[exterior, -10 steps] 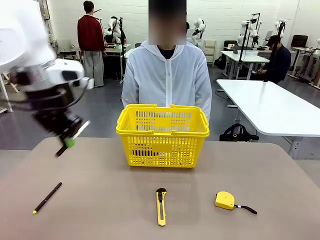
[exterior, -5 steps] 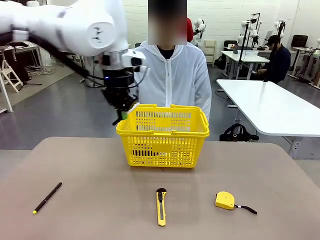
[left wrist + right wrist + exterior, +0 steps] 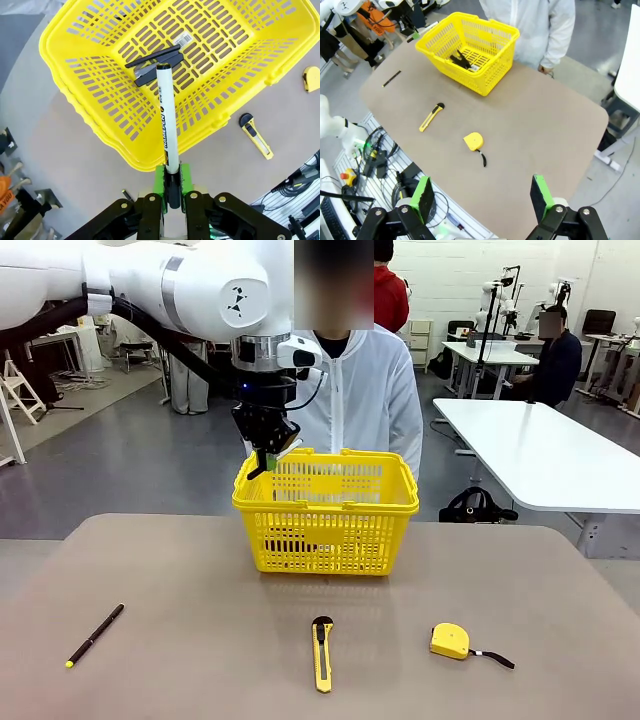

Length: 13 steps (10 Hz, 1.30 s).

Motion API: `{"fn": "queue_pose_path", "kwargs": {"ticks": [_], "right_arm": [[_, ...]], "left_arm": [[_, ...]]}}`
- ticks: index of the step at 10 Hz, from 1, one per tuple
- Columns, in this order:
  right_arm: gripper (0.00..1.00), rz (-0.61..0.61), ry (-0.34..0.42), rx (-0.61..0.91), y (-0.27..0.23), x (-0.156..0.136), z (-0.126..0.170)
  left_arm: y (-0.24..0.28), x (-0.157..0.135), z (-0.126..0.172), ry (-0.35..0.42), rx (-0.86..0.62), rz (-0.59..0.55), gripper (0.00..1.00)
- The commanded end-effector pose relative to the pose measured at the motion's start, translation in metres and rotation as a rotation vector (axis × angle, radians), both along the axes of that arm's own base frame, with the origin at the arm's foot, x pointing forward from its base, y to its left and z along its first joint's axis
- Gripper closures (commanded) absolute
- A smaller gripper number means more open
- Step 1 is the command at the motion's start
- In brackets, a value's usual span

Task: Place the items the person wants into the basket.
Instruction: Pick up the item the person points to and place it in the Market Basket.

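My left gripper [image 3: 266, 458] hangs over the back left corner of the yellow basket [image 3: 325, 507], shut on the white-barrelled marker [image 3: 167, 115]. The marker's black end sits between the green pads [image 3: 160, 176], and its barrel points over the basket [image 3: 100, 95] floor. The yellow-and-black utility knife [image 3: 322, 653] lies on the table in front of the basket, also seen as the knife [image 3: 256, 142] and the knife [image 3: 431, 117]. The person [image 3: 335, 390] in the white jacket stands behind the basket. My right gripper [image 3: 481, 200] is open high above the table, holding nothing.
Black tools [image 3: 152, 62] lie on the basket floor. A yellow tape measure [image 3: 450, 640] sits at the front right and a thin black pen [image 3: 95, 634] at the front left. The utility knife lies between them.
My left arm has swung from the table's left side, rightward and away, to the basket's back left corner, carrying the marker. The things on the table have not moved.
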State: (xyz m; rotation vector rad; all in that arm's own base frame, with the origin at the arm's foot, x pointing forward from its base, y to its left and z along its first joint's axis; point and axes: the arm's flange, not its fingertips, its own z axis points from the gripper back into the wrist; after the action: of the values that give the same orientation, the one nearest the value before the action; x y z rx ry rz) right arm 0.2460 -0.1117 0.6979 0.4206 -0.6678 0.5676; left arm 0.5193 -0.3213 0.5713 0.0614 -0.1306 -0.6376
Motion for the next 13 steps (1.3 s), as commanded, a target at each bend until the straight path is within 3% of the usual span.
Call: {"fn": "queue_pose_path", "kwargs": {"ticks": [1,2,3,5,8,11,13], "right_arm": [[0.00,0.014,-0.002,0.010,0.000,0.002,-0.001],[0.00,0.014,-0.002,0.010,0.000,0.002,-0.001],[0.00,0.014,-0.002,0.010,0.000,0.002,-0.001],[0.00,0.014,-0.002,0.010,0.000,0.002,-0.001],[0.00,0.014,-0.002,0.010,0.000,0.002,-0.001],[0.00,0.014,-0.002,0.010,0.000,0.002,-0.001],[0.00,0.014,-0.002,0.010,0.000,0.002,-0.001]], "left_arm": [[0.008,-0.008,-0.003,-0.005,-0.011,0.010,1.00],[0.008,-0.008,-0.003,-0.005,-0.011,0.010,1.00],[0.002,0.001,0.000,0.000,0.001,0.004,0.85],[-0.019,0.026,-0.018,-0.115,0.019,-0.158,0.85],[-0.045,0.049,-0.040,-0.175,0.071,-0.505,0.85],[-0.057,0.062,-0.067,-0.111,0.132,-0.630,0.85],[-0.062,0.064,-0.078,-0.074,0.144,-0.639,0.85]]}}
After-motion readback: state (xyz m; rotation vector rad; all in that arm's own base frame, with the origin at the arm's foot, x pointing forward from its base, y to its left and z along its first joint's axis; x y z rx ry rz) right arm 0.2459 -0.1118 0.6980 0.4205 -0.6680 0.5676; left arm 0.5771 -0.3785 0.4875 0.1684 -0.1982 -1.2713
